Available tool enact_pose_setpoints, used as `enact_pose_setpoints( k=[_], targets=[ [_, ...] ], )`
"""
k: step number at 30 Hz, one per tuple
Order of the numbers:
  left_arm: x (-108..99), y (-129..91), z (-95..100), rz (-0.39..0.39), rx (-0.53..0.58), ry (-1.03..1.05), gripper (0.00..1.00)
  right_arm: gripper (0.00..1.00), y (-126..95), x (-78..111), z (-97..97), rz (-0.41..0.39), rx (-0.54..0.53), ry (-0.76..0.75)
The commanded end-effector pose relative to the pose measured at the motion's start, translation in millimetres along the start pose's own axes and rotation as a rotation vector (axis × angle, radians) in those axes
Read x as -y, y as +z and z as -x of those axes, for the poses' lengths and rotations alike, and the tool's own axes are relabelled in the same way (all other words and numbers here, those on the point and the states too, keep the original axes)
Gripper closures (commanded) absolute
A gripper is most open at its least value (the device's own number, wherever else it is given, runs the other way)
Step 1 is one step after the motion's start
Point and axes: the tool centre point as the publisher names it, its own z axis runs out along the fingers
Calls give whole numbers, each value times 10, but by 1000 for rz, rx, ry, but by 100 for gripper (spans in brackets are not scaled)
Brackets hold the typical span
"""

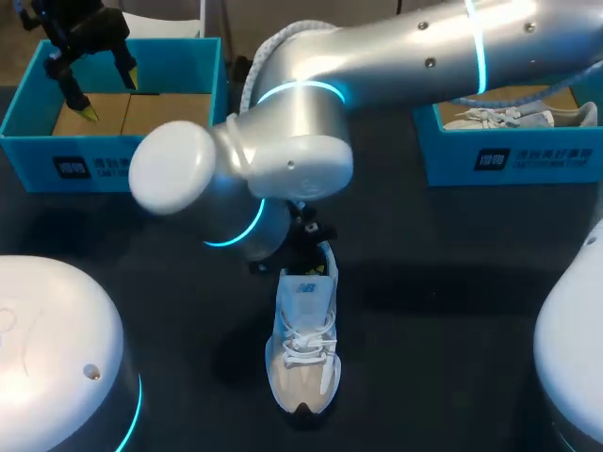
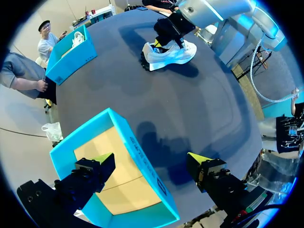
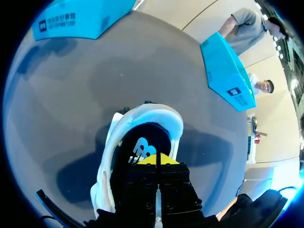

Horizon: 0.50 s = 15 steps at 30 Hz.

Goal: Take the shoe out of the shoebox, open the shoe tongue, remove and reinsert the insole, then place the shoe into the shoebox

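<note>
Head view shows the shoe [image 1: 303,348] lying out on the counter [image 1: 452,282] at about 6 o'clock, toe toward the robot, laces tied. The right gripper [image 1: 311,240] reaches across from the right and sits at the shoe's mouth, at the heel end. In the right wrist view its fingers are drawn together with the yellow tip just inside the collar. Whether a thin edge of tongue or insole is pinched between them, I cannot tell.

The left gripper [image 1: 109,94] hangs spread wide and empty over the shoebox [image 1: 38,160] at 10 o'clock, well apart from the shoe.

Nothing braces the shoe, and I judge that the main risk. A pull on the tongue or insole could drag or tip the whole shoe instead of freeing the part. The tied laces could keep the tongue from opening, and closed fingers pushed down might jam the insole deeper.
</note>
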Motion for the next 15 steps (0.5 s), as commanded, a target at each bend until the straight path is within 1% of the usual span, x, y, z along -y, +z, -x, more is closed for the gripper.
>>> enact_pose_setpoints(
  k=[1,9,11,15],
  targets=[
    [0,-4,-5,2,-1,0,0,100,86,59,-94,7,119,495],
    [0,-4,-5,2,-1,0,0,100,244,59,-161,-33,112,544],
    [0,-4,-5,2,-1,0,0,100,273,71,-173,-53,123,560],
    [0,-4,-5,2,-1,0,0,100,321,91,-184,-59,102,580]
  ],
)
